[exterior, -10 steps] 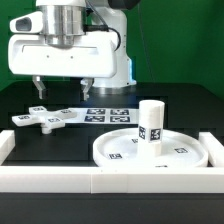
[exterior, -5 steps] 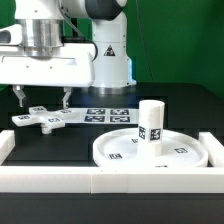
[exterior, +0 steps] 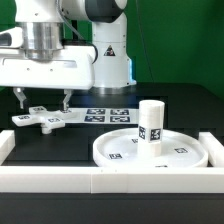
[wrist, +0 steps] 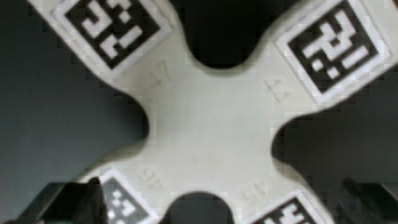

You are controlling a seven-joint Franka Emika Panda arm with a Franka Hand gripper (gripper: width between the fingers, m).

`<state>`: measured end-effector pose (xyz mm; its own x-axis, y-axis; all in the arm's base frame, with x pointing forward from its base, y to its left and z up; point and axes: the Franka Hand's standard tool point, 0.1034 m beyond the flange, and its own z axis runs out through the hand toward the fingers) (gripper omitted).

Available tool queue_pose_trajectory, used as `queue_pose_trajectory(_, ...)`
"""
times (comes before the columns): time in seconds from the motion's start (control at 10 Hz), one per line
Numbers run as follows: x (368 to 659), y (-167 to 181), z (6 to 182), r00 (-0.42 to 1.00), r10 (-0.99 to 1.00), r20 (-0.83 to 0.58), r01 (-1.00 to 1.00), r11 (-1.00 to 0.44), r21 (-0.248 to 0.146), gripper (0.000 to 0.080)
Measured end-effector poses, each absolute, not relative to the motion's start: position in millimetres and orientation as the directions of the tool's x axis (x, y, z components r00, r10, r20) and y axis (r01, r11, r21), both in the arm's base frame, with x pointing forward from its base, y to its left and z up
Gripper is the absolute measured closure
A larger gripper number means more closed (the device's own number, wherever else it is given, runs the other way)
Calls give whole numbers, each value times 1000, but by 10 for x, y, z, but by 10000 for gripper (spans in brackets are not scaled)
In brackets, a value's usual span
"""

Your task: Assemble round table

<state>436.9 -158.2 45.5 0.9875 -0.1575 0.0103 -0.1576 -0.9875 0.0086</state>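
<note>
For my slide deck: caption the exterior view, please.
Open gripper hovers over the cross-shaped piece; post stands on the round disc.

Blk table (exterior: 185, 105), disc (exterior: 187, 150), cross (exterior: 45, 118) (tagged), marker board (exterior: 110, 114)

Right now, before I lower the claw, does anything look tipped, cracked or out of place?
Nothing stands out. The cross piece lies flat beneath the open claw, the post stands upright on the disc, and no part shows visible damage.
</note>
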Motion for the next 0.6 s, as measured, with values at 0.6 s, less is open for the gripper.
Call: queue_pose_trajectory(0.6,4375,-1561,445,984,-177,5,-177,-984,6,151)
